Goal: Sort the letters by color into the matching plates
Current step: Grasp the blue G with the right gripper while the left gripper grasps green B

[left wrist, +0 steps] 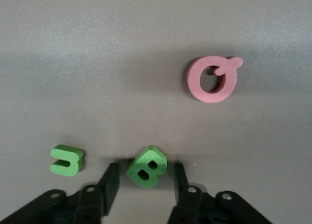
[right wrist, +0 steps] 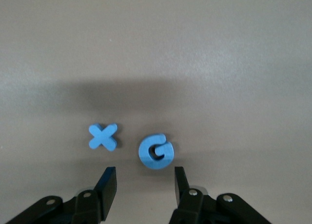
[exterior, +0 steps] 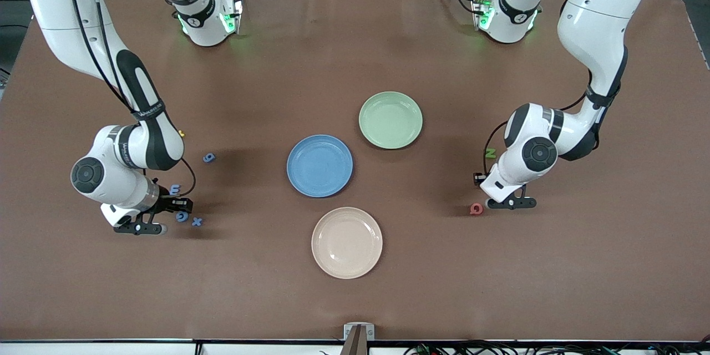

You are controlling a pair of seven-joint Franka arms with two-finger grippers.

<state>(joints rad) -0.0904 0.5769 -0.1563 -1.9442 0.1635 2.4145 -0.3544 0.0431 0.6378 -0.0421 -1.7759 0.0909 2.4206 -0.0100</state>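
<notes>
Your left end effector [left wrist: 144, 177] is down at the worktop [exterior: 355, 55] toward the left arm's end, with its two fingers [left wrist: 110, 181] standing on either side of a green B [left wrist: 146, 166]. The B sits tilted between them; you cannot tell whether the fingers are touching it yet, and a small gap seems to show on each side. Just beside it lies a green N [left wrist: 67, 160], and a red Q [left wrist: 213, 79] lies a little way off. In the front view the green N [exterior: 490, 152] lies farther from the camera than that end effector.

Your right end effector [right wrist: 144, 185] is low at the right arm's end, fingers apart with nothing between them. A blue G [right wrist: 156, 151] lies just ahead of the fingertips and a blue X [right wrist: 103, 137] beside it. A blue E [exterior: 175, 189] and a blue 9 [exterior: 208, 157] lie farther from the camera.

Mid-worktop, the blue plate [exterior: 319, 166] and green plate [exterior: 390, 120] sit near each other with no letters in them, and the beige plate [exterior: 346, 242] lies nearest the camera.
</notes>
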